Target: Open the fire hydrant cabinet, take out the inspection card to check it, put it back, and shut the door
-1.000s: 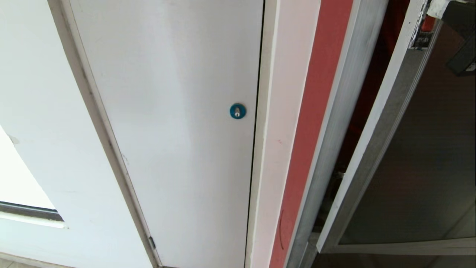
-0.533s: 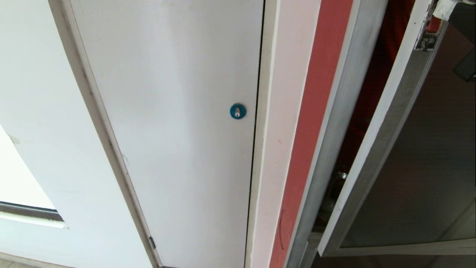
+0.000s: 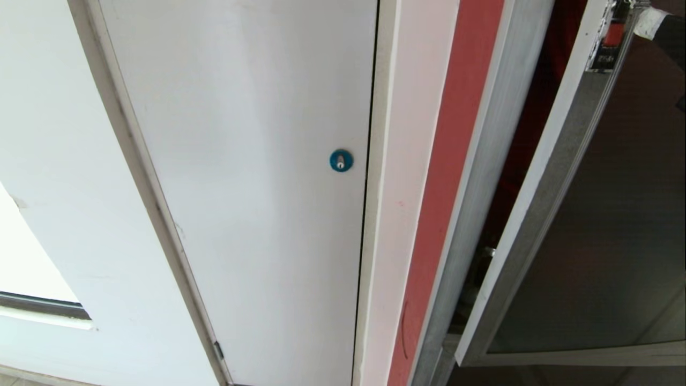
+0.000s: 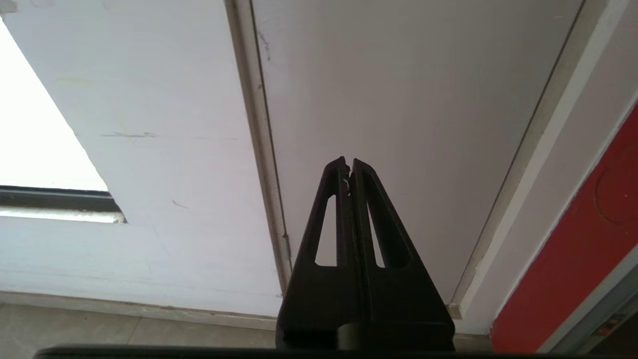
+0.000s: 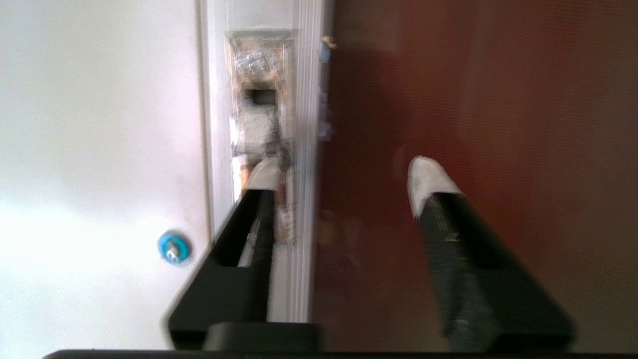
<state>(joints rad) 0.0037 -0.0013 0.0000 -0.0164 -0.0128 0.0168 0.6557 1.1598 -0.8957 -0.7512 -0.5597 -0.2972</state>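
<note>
The fire hydrant cabinet (image 3: 498, 134) shows its brushed-silver frame and a dark red gap at the right of the head view. The door (image 3: 616, 214), dark glass in a silver frame, stands ajar, with a small red latch (image 3: 613, 35) near its top. My right gripper (image 5: 346, 177) is open and holds nothing. One white-taped fingertip (image 5: 264, 175) lies over the door's silver edge (image 5: 305, 149), the other over the dark glass (image 5: 473, 99); I cannot tell if either touches. One fingertip (image 3: 651, 22) shows by the latch. My left gripper (image 4: 349, 164) is shut, empty and parked low. The inspection card is hidden.
A plain white panel (image 3: 241, 161) with a blue round lock (image 3: 341, 160) fills the middle of the head view. A red strip (image 3: 455, 161) runs between it and the cabinet frame. A white wall and a window corner (image 3: 37, 305) lie at the left.
My right gripper's fingers have spread apart, and most of the gripper has slid out of the head view's top right corner. The door's edge swayed slightly. The left arm has stayed still.
</note>
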